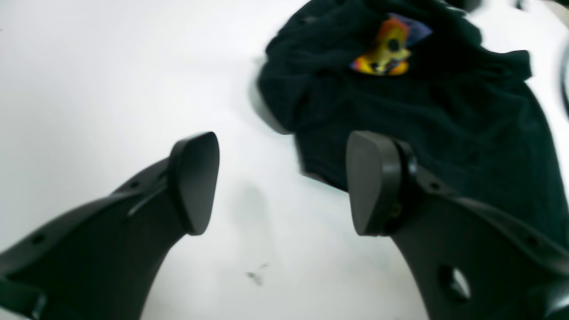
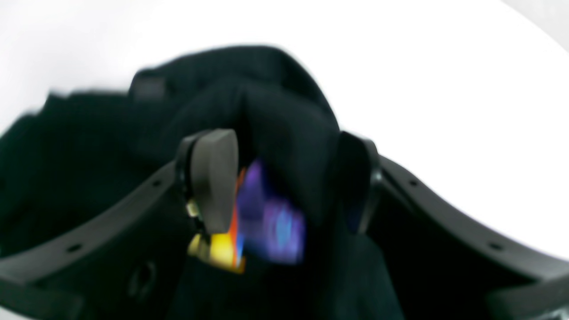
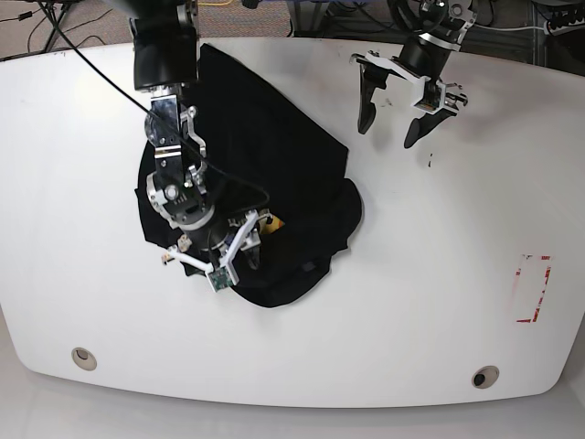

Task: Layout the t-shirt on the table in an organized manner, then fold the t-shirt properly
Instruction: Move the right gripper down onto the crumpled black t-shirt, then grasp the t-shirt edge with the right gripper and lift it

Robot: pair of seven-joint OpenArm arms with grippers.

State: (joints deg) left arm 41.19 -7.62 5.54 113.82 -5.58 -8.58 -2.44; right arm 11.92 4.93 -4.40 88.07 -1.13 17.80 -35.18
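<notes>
Spreading comes first, and the t-shirt (image 3: 274,174) lies bunched on the table (image 3: 439,302), print half buried. The right gripper (image 2: 284,182) sits over the crumple, jaws partly apart with a fold of cloth between them; whether it pinches, I cannot tell. The left gripper (image 1: 284,182) hangs wide open and empty, the shirt's edge just ahead. Better to catch one layer at a hem and draw outward.

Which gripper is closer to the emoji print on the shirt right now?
Right. The right gripper sits directly over the emoji print, jaws straddling a fold of the t-shirt. The left gripper hangs open over bare table, off the shirt.
</notes>
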